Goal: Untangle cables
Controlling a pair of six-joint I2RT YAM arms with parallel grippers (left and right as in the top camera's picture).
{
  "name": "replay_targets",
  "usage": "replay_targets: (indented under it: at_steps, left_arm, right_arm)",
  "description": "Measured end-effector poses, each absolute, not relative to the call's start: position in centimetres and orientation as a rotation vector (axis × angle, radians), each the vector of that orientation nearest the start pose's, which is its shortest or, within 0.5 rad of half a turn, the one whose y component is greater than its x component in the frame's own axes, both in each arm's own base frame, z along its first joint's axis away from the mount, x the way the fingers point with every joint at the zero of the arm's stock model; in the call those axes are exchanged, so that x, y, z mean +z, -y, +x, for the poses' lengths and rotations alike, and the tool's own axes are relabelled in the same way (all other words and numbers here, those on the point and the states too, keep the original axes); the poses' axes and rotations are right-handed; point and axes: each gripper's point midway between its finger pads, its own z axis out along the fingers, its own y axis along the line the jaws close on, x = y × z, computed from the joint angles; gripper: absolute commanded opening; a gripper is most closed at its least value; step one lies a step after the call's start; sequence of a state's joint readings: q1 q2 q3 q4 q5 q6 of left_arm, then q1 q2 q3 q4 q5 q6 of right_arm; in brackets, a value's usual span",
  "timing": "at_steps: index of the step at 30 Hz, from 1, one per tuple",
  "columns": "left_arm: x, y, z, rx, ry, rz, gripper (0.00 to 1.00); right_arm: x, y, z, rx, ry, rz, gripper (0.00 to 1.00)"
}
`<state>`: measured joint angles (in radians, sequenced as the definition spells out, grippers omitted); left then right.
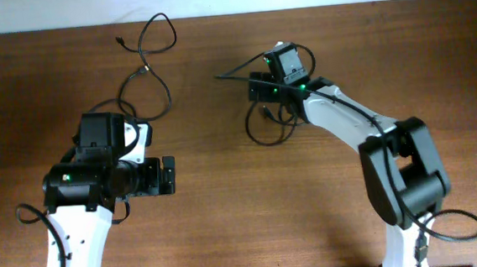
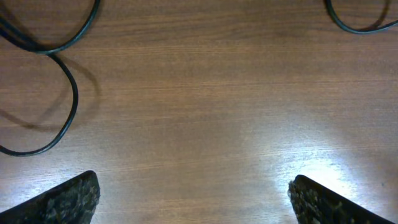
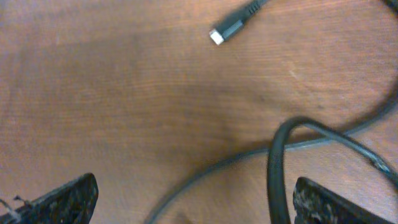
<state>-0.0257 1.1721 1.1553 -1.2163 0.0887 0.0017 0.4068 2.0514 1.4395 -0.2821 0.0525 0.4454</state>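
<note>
Two thin black cables lie apart on the wooden table. The longer cable [image 1: 169, 100] snakes across the far left, and its loops [image 2: 69, 99] show in the left wrist view. The shorter cable [image 1: 256, 137] curls under my right gripper [image 1: 261, 90]. In the right wrist view that cable [image 3: 277, 180] rises between the open jaws, close to the right finger [image 3: 329, 202], and nothing is clamped on it. Its silver-tipped plug [image 3: 217, 35] lies ahead. My right gripper [image 3: 196, 199] is open. My left gripper [image 1: 168, 176] [image 2: 193, 199] hovers open over bare wood, with nothing between its fingers.
The table [image 1: 244, 217] is brown wood with a pale wall along its far edge. Thicker black wires [image 1: 455, 228] hang by the right arm's base and by the left arm's base [image 1: 29, 214]. A loop of the shorter cable [image 2: 357, 26] shows at the left wrist view's top right.
</note>
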Motion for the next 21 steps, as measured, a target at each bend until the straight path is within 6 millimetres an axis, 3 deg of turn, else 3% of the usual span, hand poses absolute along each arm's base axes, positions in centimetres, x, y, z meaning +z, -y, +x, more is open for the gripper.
replay_targets:
  at_steps: [3,5,10,11,12,16,21]
  left_arm:
    - [18.1,2.1,24.4,-0.130,-2.801,0.060,0.99]
    - [18.1,2.1,24.4,-0.130,-2.801,0.060,0.99]
    - [18.2,2.1,24.4,-0.129,-2.799,0.060,0.99]
    - [18.2,2.2,24.4,-0.130,-2.801,0.060,0.99]
    - [18.2,2.2,24.4,-0.130,-2.800,0.060,0.99]
    - [18.2,2.1,24.4,-0.129,-2.799,0.060,0.99]
    - [18.2,2.1,24.4,-0.129,-2.799,0.060,0.99]
  right_arm:
    - [9.8,-17.8,47.7,0.246,-2.502,0.012,0.99]
    - [13.5,-15.2,46.0,0.198,-2.509,-0.015,0.99]
    - [16.7,-9.5,40.6,0.082,-2.630,0.018,0.99]
    - [17.0,-8.7,39.7,0.057,-2.651,0.028,0.99]
    - [16.6,-7.7,37.2,0.014,-2.740,0.030,0.99]
    - [15.4,-6.2,32.1,-0.082,-2.944,0.006,0.99]
    - [15.3,-5.3,31.1,-0.151,-2.976,0.001,0.99]
